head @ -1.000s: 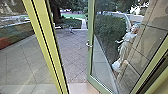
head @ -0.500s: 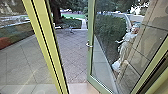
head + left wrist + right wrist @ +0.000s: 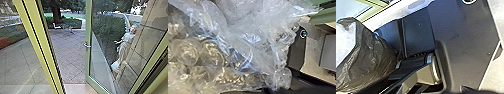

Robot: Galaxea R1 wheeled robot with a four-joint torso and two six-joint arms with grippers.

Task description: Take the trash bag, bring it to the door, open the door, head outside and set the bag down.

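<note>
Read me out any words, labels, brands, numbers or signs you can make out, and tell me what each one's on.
There are none: I can make out no lettering or numbers on the glass door, the clear plastic or the dark plastic.

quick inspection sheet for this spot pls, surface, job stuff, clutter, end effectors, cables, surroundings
Surface: paved yard, pale with joint lines
Job's things: door standing open, metal handle on it; dark trash bag, clear plastic at its mouth
Clutter: nothing seen
End effectors: open or shut, cannot tell
Cables: nothing seen
Surroundings: person showing in the door's glass; hedge; white chair farther out
</note>
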